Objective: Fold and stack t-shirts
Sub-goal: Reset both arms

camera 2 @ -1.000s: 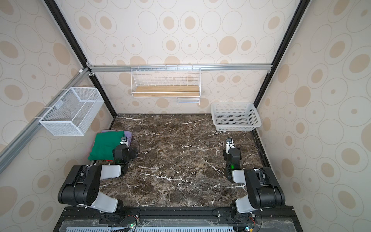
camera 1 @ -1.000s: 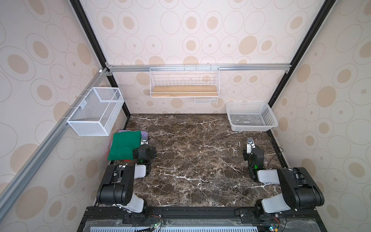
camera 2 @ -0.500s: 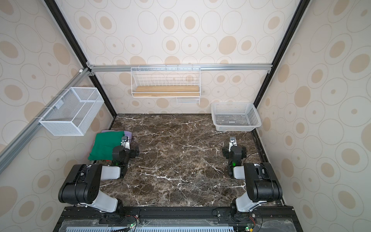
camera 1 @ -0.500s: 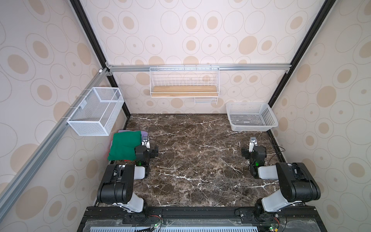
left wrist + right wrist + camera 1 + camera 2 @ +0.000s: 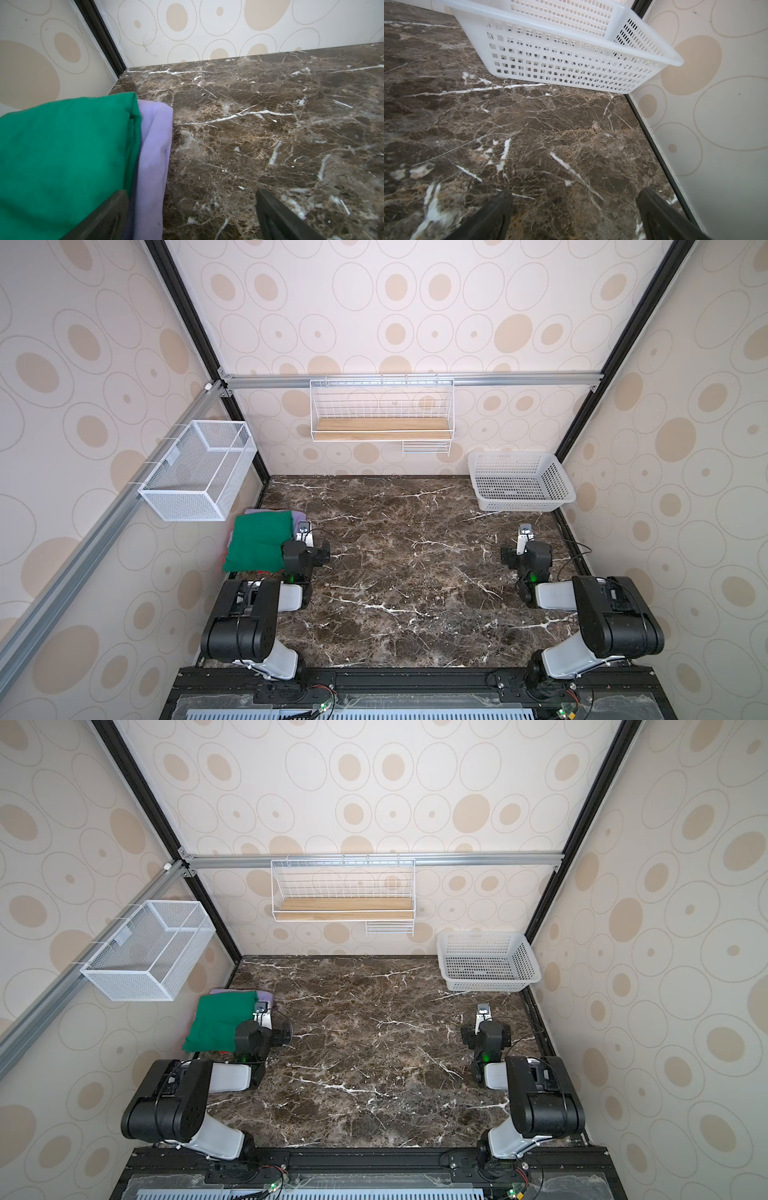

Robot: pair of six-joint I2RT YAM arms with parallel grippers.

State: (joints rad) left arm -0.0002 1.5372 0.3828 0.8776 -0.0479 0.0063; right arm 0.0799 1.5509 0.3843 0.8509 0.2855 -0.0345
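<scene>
tees sit stacked at left edge of table [image 5: 415,580] by the side wall [image 5: 174,572]: green tee [image 5: 259,545] on top, lavender tee [image 5: 154,145] peeking out under it on the inner side. left gripper [image 5: 190,197] spread wide, empty, one finger [image 5: 104,216] by the green fold, other over bare marble. right gripper [image 5: 575,195] wide & empty too, near table's right edge, short of white basket [image 5: 571,62] in far right corner; mid table open btwn arms.

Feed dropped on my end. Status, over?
Left gripper, right gripper: jaws open, empty. Green t-shirt folded atop purple t-shirt, by left wall. White basket far corner, not in the way.
</scene>
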